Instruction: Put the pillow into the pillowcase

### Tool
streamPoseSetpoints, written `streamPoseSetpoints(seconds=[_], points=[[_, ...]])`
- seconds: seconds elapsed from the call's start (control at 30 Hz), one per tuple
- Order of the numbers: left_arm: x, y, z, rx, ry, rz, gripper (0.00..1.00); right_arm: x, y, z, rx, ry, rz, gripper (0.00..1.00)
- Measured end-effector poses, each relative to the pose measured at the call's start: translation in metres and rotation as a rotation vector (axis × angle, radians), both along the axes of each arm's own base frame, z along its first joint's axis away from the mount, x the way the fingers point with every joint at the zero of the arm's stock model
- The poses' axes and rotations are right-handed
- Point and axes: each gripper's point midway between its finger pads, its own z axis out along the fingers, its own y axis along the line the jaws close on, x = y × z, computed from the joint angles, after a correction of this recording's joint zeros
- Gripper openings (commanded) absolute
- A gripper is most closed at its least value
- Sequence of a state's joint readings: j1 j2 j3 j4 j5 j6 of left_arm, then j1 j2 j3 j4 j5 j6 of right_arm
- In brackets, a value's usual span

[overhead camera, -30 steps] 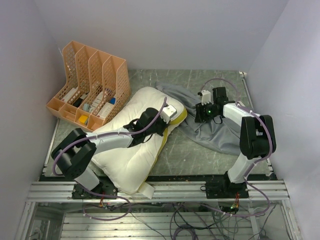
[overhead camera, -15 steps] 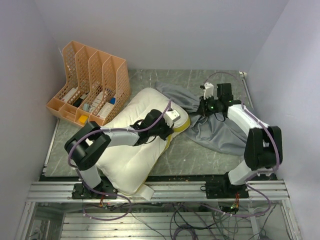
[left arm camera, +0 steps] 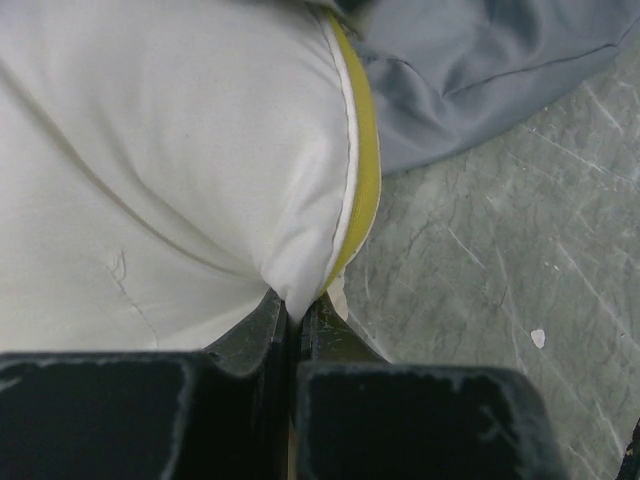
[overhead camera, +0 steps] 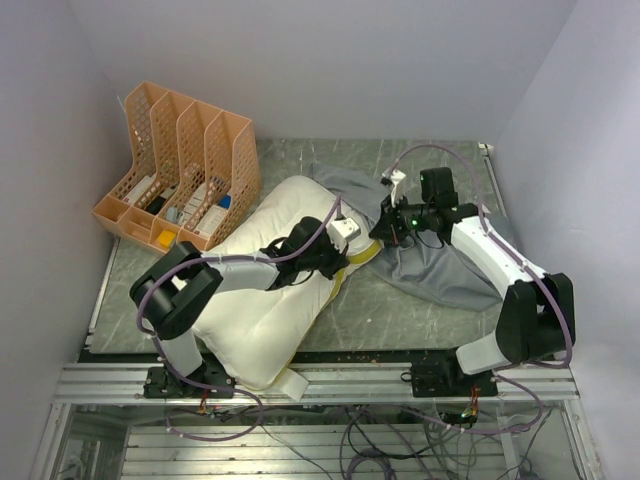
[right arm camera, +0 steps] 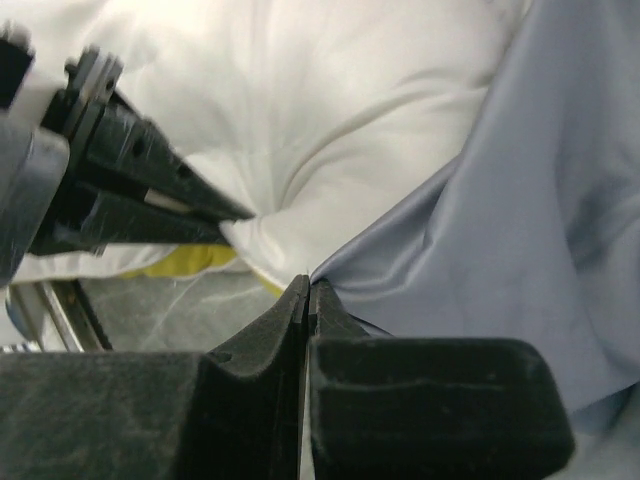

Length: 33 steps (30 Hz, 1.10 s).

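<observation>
The cream pillow lies on the left half of the table, its yellow side edge towards the blue-grey pillowcase, which is crumpled on the right. My left gripper is shut on the pillow's right edge; in the left wrist view white fabric is pinched between the fingertips. My right gripper sits just right of it, shut on the pillowcase's edge where that edge meets the pillow. The left gripper shows in the right wrist view, close to the right one.
An orange slotted file organiser with small items stands at the back left. White walls close in the table on three sides. A metal rail runs along the near edge by the arm bases.
My right gripper has shut on the pillowcase edge and moved left towards the pillow, dragging the cloth along. The left arm's elbow shifted; its grip on the pillow held.
</observation>
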<state>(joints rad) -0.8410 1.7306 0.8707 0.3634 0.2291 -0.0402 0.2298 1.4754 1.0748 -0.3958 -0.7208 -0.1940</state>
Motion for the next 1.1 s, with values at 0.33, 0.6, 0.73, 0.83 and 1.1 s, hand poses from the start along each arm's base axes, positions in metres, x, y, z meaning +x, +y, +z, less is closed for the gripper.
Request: streamPoseSetpoints(seconds=[0.33, 0.6, 0.73, 0.83, 1.1], points=[[0.001, 0.000, 0.009, -0.019, 0.008, 0.019, 0.07, -0.064, 0.013, 0.003, -0.029, 0.005, 0.168, 0.00], [-0.001, -0.001, 0.036, -0.081, 0.006, 0.035, 0.07, -0.088, 0.027, -0.007, -0.049, 0.100, 0.270, 0.00], [-0.006, -0.002, 0.067, -0.165, -0.023, 0.028, 0.07, -0.084, 0.037, 0.010, -0.012, 0.099, 0.288, 0.00], [-0.007, -0.005, 0.082, -0.217, -0.034, 0.023, 0.07, -0.081, 0.055, 0.036, 0.029, 0.062, 0.320, 0.00], [0.004, -0.005, 0.100, -0.295, -0.051, 0.048, 0.07, -0.096, 0.087, 0.075, 0.053, -0.018, 0.374, 0.00]])
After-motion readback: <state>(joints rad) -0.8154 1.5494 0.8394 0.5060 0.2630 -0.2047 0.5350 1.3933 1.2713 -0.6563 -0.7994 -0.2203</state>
